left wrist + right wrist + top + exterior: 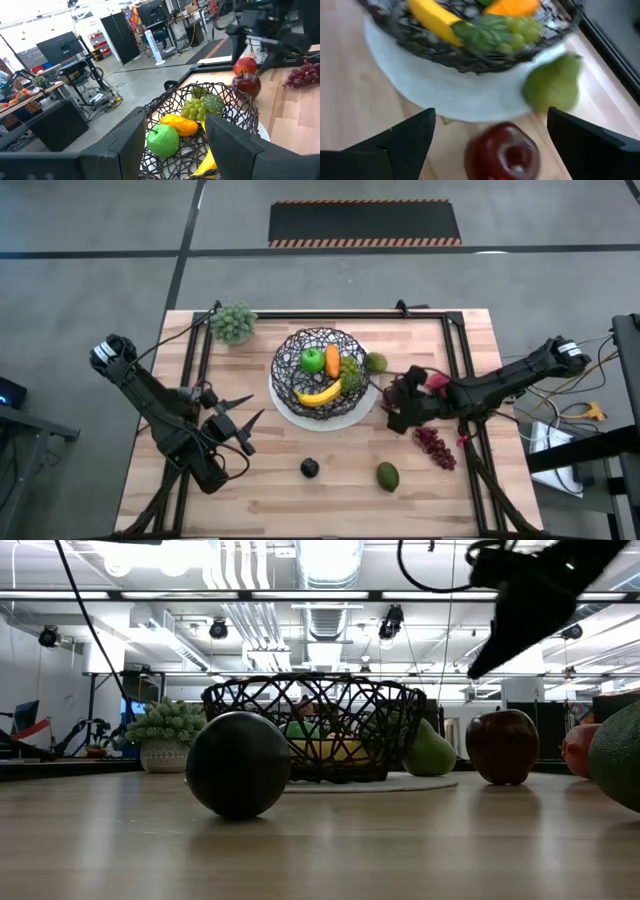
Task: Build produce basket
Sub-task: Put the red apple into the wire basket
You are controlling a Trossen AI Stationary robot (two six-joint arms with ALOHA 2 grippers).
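Note:
The black wire basket point(318, 370) stands on a white plate point(350, 416) and holds a green apple point(313, 360), a carrot point(332, 360), a banana point(320, 393) and green grapes point(350, 368). A red apple point(502, 152) rests on the table right of the plate. My right gripper point(491, 114) hangs open above it, slanting down, one finger to each side and clear of it. Left of the basket my left gripper point(255, 406) stays open and empty, pointing at the basket. Dark red grapes point(435, 445), an avocado point(388, 476) and a plum point(310, 468) lie on the table's near half.
A green pear point(555, 90) stands against the plate's right rim, close to the red apple. A second red apple point(245, 65) sits just beyond the first. A pale green leafy cluster point(233, 323) stands at the far left. A black frame point(455, 350) borders the table.

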